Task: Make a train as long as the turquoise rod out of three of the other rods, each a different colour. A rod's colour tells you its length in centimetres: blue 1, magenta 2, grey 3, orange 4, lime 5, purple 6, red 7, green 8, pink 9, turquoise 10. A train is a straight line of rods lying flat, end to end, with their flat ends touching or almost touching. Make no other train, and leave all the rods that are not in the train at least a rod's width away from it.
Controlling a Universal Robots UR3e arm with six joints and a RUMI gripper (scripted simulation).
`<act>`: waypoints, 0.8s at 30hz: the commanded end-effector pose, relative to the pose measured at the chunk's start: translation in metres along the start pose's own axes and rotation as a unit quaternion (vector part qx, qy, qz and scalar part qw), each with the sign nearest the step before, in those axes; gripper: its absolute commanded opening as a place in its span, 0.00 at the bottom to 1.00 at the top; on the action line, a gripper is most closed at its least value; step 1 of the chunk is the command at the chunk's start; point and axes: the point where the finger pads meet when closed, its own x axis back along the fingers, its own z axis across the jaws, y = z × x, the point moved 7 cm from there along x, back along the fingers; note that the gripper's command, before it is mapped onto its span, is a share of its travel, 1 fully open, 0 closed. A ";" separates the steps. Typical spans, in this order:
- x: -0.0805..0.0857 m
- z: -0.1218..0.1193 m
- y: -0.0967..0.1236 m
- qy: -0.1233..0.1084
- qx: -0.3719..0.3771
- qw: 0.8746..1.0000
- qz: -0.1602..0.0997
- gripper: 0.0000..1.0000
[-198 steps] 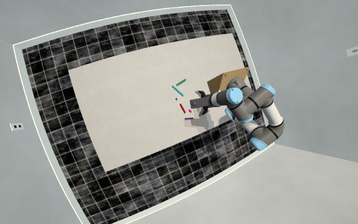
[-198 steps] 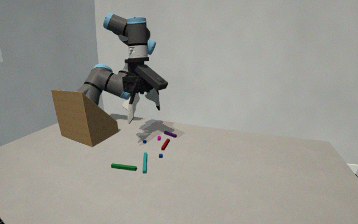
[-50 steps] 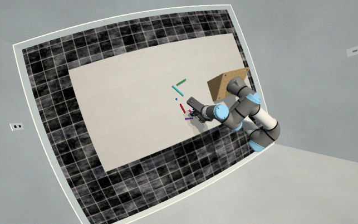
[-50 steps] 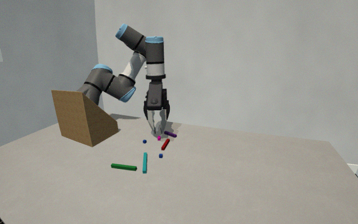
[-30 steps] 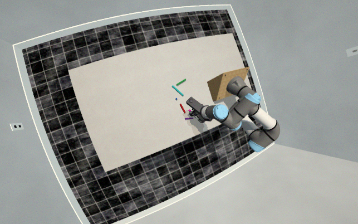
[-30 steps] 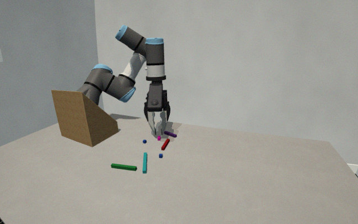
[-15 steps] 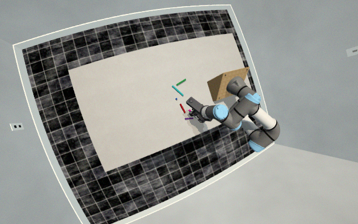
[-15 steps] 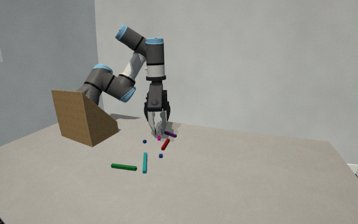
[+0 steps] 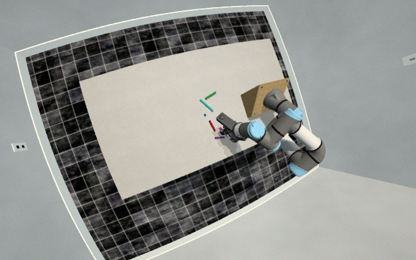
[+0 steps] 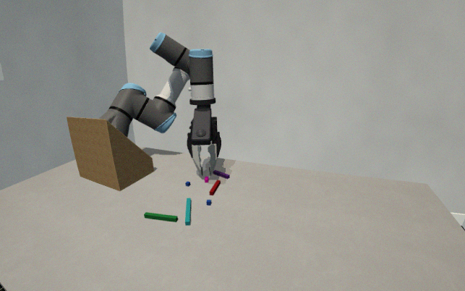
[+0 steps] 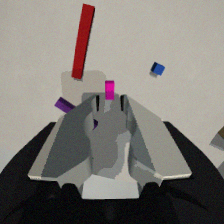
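My gripper (image 9: 222, 130) (image 10: 206, 174) (image 11: 109, 96) is open with a narrow gap and empty, its tips low beside the small magenta rod (image 9: 220, 128) (image 10: 206, 179) (image 11: 109, 90). The red rod (image 9: 212, 125) (image 10: 215, 187) (image 11: 83, 42) lies apart from it. The purple rod (image 9: 219, 138) (image 10: 221, 174) (image 11: 64, 104) lies behind red in the exterior view, partly hidden by a finger in the wrist view. One blue cube (image 10: 188, 184) (image 11: 158, 69) lies left of magenta in the exterior view. Another blue cube (image 9: 204, 115) (image 10: 209, 203) lies between red and turquoise (image 9: 206, 105) (image 10: 188, 211). No rods touch.
The green rod (image 9: 210, 96) (image 10: 160, 217) lies near one end of the turquoise rod, at an angle to it. A brown wedge-shaped block (image 9: 250, 100) (image 10: 95, 152) stands by the arm's base. The gripper and arm hide one blue cube in the top view.
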 end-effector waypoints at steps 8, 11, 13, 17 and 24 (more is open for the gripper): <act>-0.005 0.000 0.000 -0.001 -0.001 1.000 -0.001 0.14; -0.008 0.000 0.000 -0.001 -0.001 1.000 -0.001 0.14; -0.010 0.000 0.000 -0.001 -0.001 1.000 -0.001 0.14; -0.012 0.000 0.000 -0.001 -0.001 1.000 -0.001 0.14; -0.017 0.000 0.000 -0.001 -0.001 1.000 -0.001 0.14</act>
